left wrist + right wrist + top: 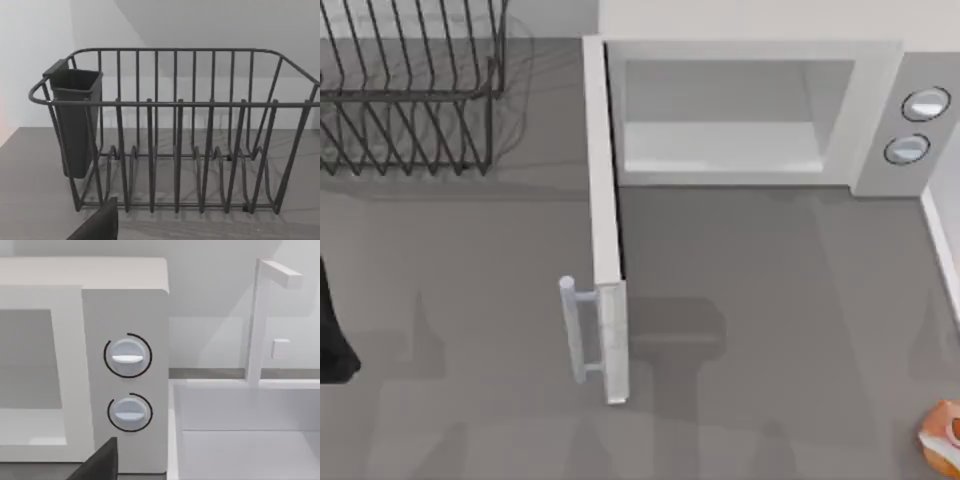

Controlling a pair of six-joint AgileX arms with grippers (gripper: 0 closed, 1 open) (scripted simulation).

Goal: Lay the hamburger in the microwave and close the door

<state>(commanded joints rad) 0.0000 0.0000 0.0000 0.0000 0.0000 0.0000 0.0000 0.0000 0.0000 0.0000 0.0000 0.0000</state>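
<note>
Microwave: you have the large white-grey boxy microwave [760, 110] at the back of the grey table [760, 300], right of centre; pale cavity open to you, with nothing in it.
Knobs: two round silver-blue knobs, upper [127, 355] and lower [129, 412], on the grey side panel at the cavity's right.
Door: the flat white door panel [603, 200] is swung fully open, sticking straight out from the cavity's left edge toward the front of the table; its light cylindrical bar handle [573, 328] sits at the free end, on the left face.
Hamburger: the small orange-brown bun with a pale layer [945, 438] lies at the front right corner of the table, cut by the frame edge, well apart from the microwave.
In the way: table between hamburger and cavity looks bare; the open door stands left of that stretch.
Rack: dark wire dish rack [175, 135] at back left, with a dark grey cup-shaped holder [75, 120] hung on one end.
Sink: white basin [245, 430] just beside the microwave's right side, white tap [260, 320] behind it.
Left arm: dark part [332, 330] at the table's left edge; jaws, you cannot tell.
Right arm jaws: cannot tell either.
</note>
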